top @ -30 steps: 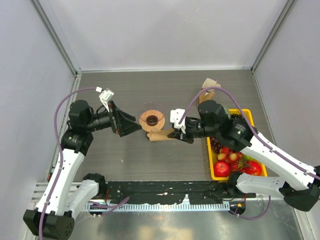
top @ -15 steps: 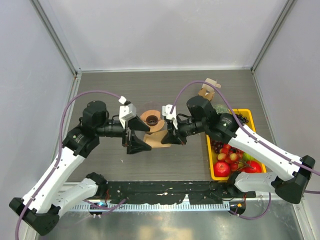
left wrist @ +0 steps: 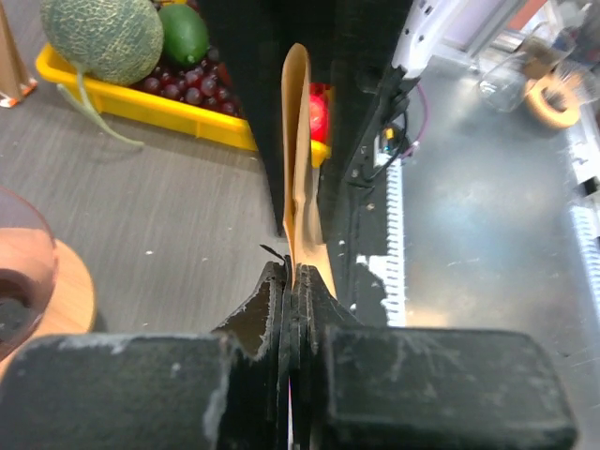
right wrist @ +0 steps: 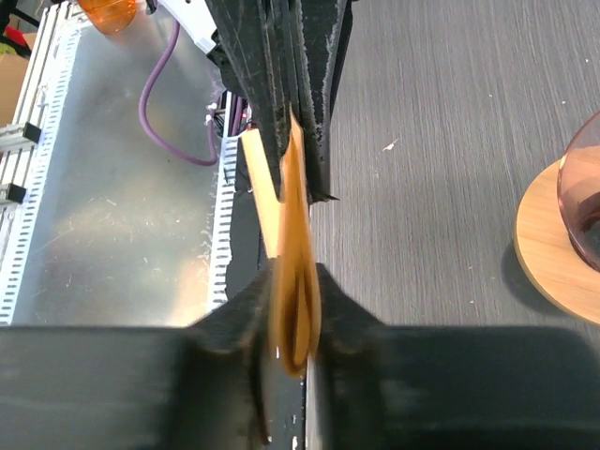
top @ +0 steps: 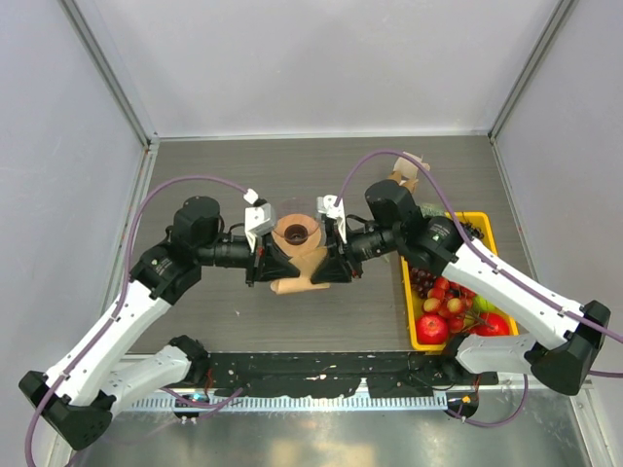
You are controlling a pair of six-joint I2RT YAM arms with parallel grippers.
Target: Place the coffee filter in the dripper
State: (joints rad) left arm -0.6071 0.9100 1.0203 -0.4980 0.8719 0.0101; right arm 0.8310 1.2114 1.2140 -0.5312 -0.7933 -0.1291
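Filter: thin tan-brown paper coffee filter [top: 295,280], just in front of the dripper, between both grippers.
Dripper: clear glass cone dripper [top: 297,232] with an orange-brown collar, upright.
Left gripper [left wrist: 292,279]: pressed together on the filter's edge.
Right gripper [right wrist: 292,286]: letting go of the opposite edge.
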